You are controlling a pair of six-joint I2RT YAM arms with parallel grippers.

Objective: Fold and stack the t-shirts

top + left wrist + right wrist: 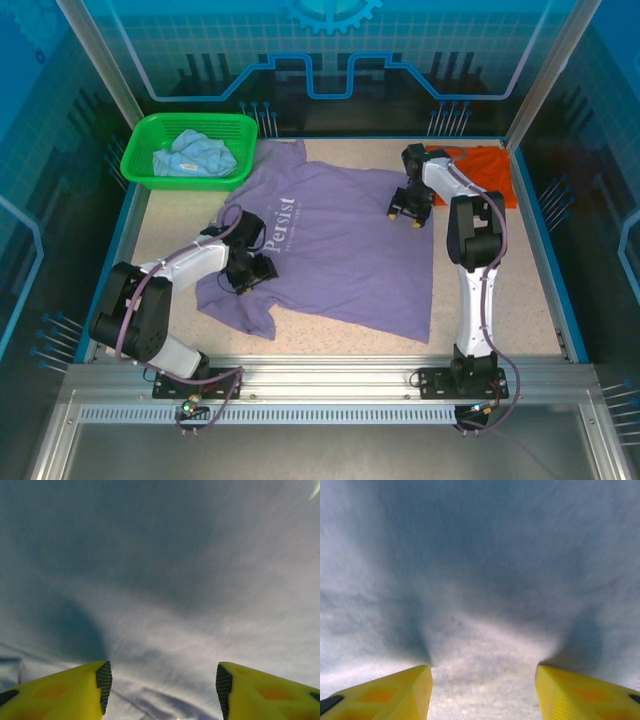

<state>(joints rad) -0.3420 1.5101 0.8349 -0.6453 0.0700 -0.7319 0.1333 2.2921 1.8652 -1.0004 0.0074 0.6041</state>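
Cloth covers most of the middle of the table (500, 290): we see the purple t-shirt (340, 250) spread flat there, its collar toward the left and its hem toward the right. The white lettering (281, 222) on its chest runs sideways, reading "Persist". One sleeve reaches toward the near edge on the left and lies a little rumpled.

At the far-left corner stands a green basket (180, 183), and the light blue t-shirt (195, 155) lies bunched inside it. The purple shirt's far sleeve ends just beside the basket's right wall. At the far-right corner we find the orange t-shirt (490, 170) lying flat on the table, partly hidden behind the right arm, its left edge near the far corner of the purple shirt's hem.

The left gripper (250, 268) is low over the left side of the purple t-shirt, just near of the lettering and beside the rumpled sleeve. From its wrist camera we see the left gripper (162, 690) with its yellow fingers (70, 690) spread apart, nothing caught between them, and blurred cloth (165, 580) below that looks grey-blue.

The right gripper (405, 210) is over the far-right part of the same shirt, close to the orange one. Its wrist camera shows the right gripper (482, 690) with its fingers (395, 692) likewise spread wide and empty, right above soft cloth (480, 580). We cannot tell whether the fingertips touch the fabric.
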